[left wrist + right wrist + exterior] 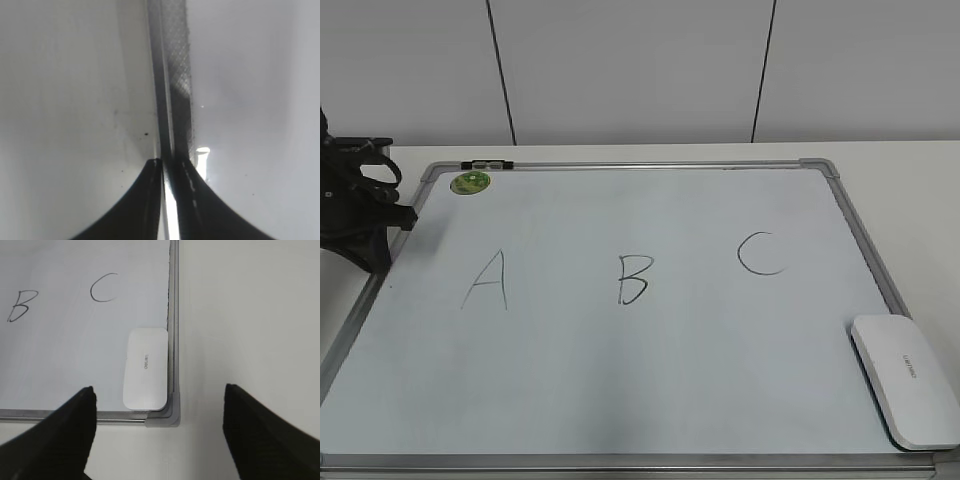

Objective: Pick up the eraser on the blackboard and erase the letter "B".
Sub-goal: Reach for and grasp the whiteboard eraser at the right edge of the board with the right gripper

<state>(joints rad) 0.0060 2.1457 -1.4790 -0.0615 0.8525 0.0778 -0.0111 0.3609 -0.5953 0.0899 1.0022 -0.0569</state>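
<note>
you're at the pickup: right gripper (157,412) spread above the eraser (145,368); lower and clamp. left gripper (170,167) seems pressed together.

One blackboard (620,410), one eraser (905,378), three handwritten letters (633,279), one green sticker (471,182), two pincers (157,405)

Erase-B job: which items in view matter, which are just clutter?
Job items:
- eraser, lying at the board's right edge near the bottom corner
- blackboard
- letter "B", still fully drawn
- right gripper, open, above and short of the eraser

Just there:
- letter "A"
- letter "C"
- green sticker
- left gripper, shut, at the board's left frame
</note>
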